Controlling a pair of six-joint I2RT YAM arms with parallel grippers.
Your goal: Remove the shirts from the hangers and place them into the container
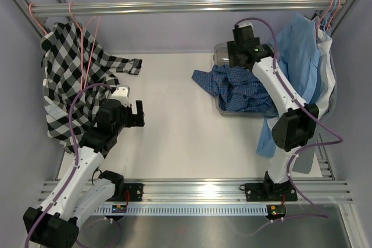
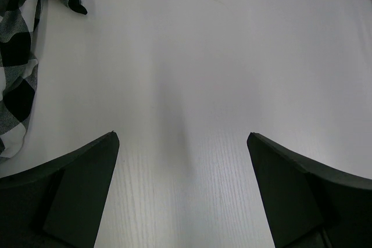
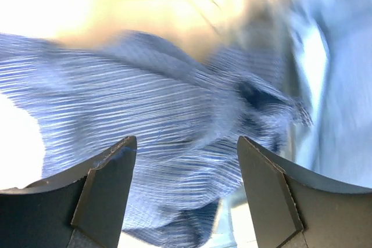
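**Edges and open room**
- White table (image 1: 174,137): a wide bare stretch runs down the middle, between the two arms. A slotted aluminium track (image 1: 197,190) bounds the near edge, and grey walls close the back and both sides.
- Overhead rail (image 1: 192,7): spans the back from wall to wall, bare between its two loaded ends.
- Left gripper (image 2: 183,143): fingers spread wide and holding nothing. It is held well above bare table, just beside the hem of the black-and-white check shirt (image 1: 70,79).

**Task items and obstructions**
- Black-and-white check shirt: hangs on a pink wire hanger (image 1: 93,39) at the rail's left end. One sleeve reaches right onto the table.
- Dark blue check shirt (image 1: 232,88): heaped in the container (image 1: 220,50), with a fold spilling over the left rim onto the table.
- Right gripper (image 3: 186,161): fingers apart with nothing clamped between them. It is poised directly above the blue shirt.
- Light blue garment (image 1: 299,56), with white cloth behind it: hangs from more pink hangers (image 1: 331,4) at the rail's right end. It crowds the right arm and the container's right side.

**Hidden or unclear**
- Container: mostly covered by cloth and the right arm, so only a back corner and part of the front wall show.
- Right wrist view: motion-blurred and overexposed at the top.
- Right gripper in the top view: the fingers are hidden under the wrist.
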